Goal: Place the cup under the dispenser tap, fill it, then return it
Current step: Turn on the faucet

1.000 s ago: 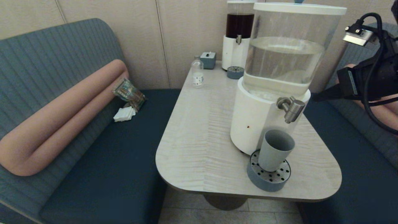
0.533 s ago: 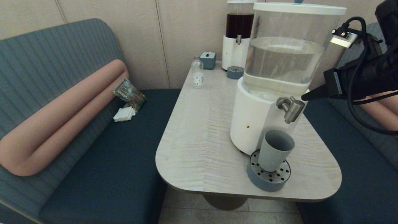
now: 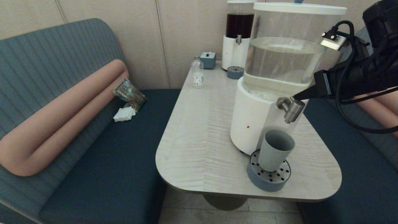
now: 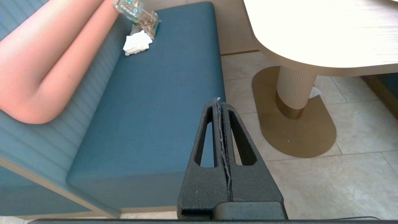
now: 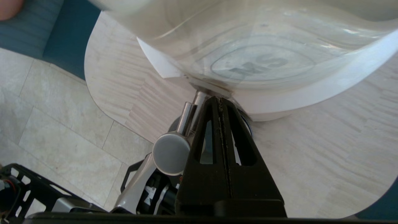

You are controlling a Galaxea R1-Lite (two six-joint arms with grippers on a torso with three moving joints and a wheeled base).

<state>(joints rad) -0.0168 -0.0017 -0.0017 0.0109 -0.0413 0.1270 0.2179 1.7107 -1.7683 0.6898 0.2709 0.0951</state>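
The inside of the cup (image 3: pixel 275 150) cannot be seen well, so its water level is not clear. In the right wrist view the cup is hidden behind the right tool (image 5: pixel 220 101) and the dispenser tap (image 5: pixel 174 140).

One cup stands upright on the round perforated drip tray (image 3: pixel 269 175), directly below the dispenser tap (image 3: pixel 290 109). The tray sits on the table (image 3: pixel 199 137) against the white base of the water dispenser (image 3: pixel 279 71).

The right tool (image 3: pixel 297 97) has its two fingers pressed together, holding nothing, with the tip at the top of the tap. Contact cannot be confirmed.

The left tool (image 4: pixel 220 102) is also fully closed and empty, hanging over the floor far from the tap, beside the blue bench (image 4: pixel 149 102).

Two dispensers are visible; the second one (image 3: pixel 238 34), behind the tap, holds dark liquid and has its own drip tray (image 3: pixel 235 72).
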